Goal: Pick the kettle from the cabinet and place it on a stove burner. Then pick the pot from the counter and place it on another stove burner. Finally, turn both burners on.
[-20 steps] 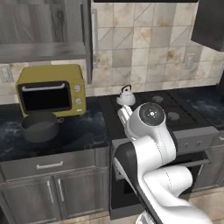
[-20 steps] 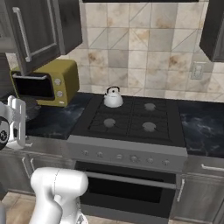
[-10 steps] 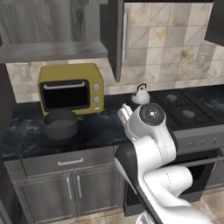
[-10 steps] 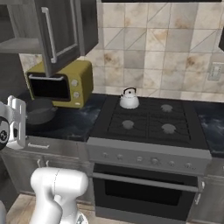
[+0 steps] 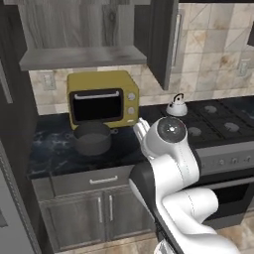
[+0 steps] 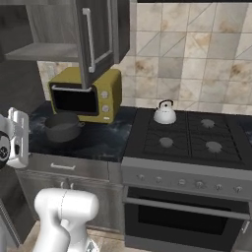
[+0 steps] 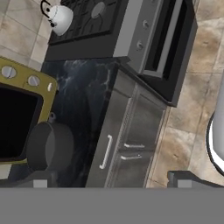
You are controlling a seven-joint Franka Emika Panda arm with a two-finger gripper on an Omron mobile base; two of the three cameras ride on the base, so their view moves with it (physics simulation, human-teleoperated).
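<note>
The small silver-white kettle (image 5: 176, 106) (image 6: 165, 113) (image 7: 59, 18) stands on the rear left burner of the black cooktop (image 6: 189, 138). The dark grey pot (image 5: 93, 139) (image 6: 63, 128) (image 7: 48, 146) rests on the black marble counter (image 5: 52, 154) in front of the yellow microwave. Above it the cabinet (image 5: 82, 39) stands with its door (image 6: 96, 37) swung out. My gripper (image 7: 111, 180) is open, its tips far apart with nothing between them. It hangs high over the counter's front edge, right of the pot and well apart from it.
The yellow microwave (image 5: 101, 98) sits at the back of the counter, close behind the pot. The open cabinet door (image 5: 163, 42) juts out above the counter between microwave and stove. Knobs (image 6: 199, 183) line the stove's front above the oven door. A dark tall wall stands at the left.
The base has driven left, so the whole scene has slid right in both base views. The pot and microwave now sit nearer the centre. The gripper has stayed open.
</note>
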